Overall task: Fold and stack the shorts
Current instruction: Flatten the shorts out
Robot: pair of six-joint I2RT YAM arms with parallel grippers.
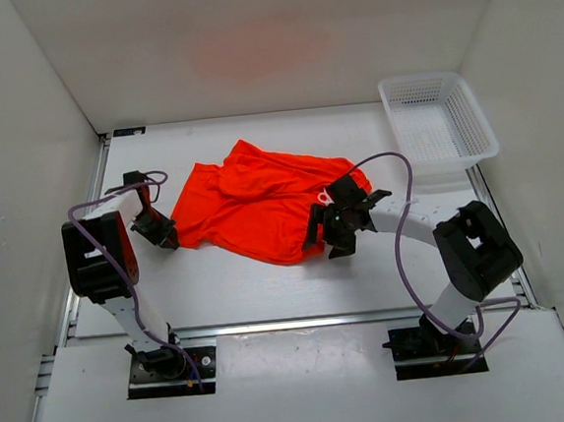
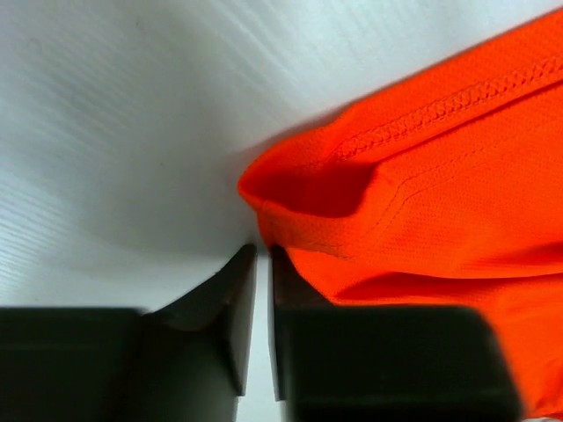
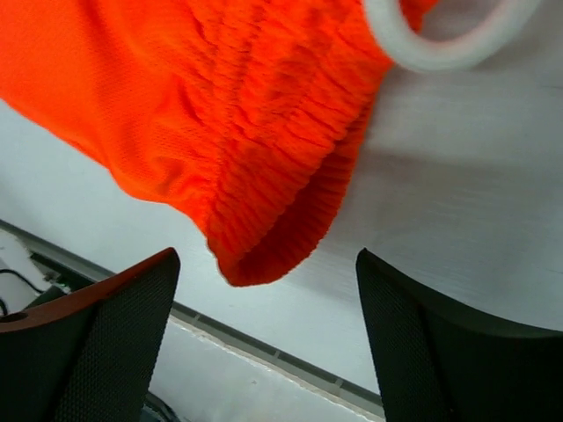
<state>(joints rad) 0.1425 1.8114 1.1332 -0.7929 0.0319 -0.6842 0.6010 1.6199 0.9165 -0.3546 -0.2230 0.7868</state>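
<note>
The orange-red shorts (image 1: 261,198) lie crumpled in the middle of the table. My left gripper (image 1: 155,228) is at their lower left corner. In the left wrist view the gripper (image 2: 262,251) is shut with only a thin slit and nothing in it, and the stitched hem corner (image 2: 369,202) lies just ahead, partly hidden by the right finger (image 2: 295,290). My right gripper (image 1: 338,228) is at the shorts' lower right edge. In the right wrist view it (image 3: 266,259) is wide open, with the gathered elastic waistband (image 3: 264,176) hanging between and ahead of the fingers, untouched. The white drawstring (image 3: 440,48) loops at the top right.
A white mesh basket (image 1: 437,123) stands at the back right of the table. White walls close in the left, back and right sides. The table's near edge with a metal rail (image 3: 264,347) runs just beyond the right gripper.
</note>
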